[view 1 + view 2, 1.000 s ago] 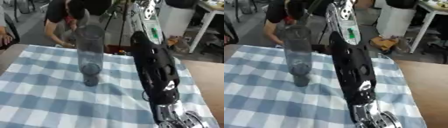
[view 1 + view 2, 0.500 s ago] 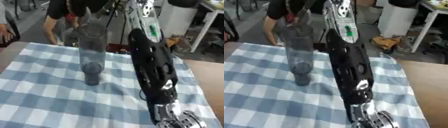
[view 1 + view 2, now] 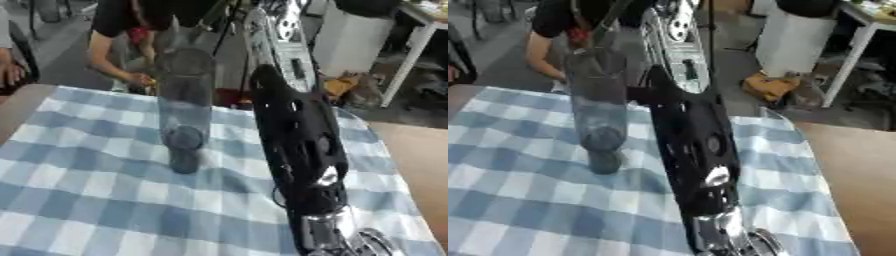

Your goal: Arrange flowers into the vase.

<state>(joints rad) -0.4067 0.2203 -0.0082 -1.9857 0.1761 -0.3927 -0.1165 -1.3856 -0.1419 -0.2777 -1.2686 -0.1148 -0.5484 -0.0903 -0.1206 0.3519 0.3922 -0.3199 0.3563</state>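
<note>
A tall clear glass vase (image 3: 184, 100) stands upright on the blue-and-white checked cloth (image 3: 87, 200), left of centre. My right arm (image 3: 302, 145), black with a silver joint at the bottom edge, stretches up the middle of the view, just right of the vase. Its hand (image 3: 677, 20) is a blurred silver shape beyond the table's far edge, higher than the vase mouth. A thin dark line (image 3: 610, 22) slants down toward the vase mouth; I cannot tell what it is. No flower shows plainly. My left hand is out of view.
Bare brown tabletop (image 3: 420, 160) lies right of the cloth. Beyond the far edge stand a white bin (image 3: 350, 40), a white table leg (image 3: 407, 50) and a cardboard box (image 3: 346, 85) on the floor.
The whole picture has shifted slightly, so the camera moved. The vase stays upright in the same spot on the cloth, and my right arm keeps nearly the same pose beside it.
</note>
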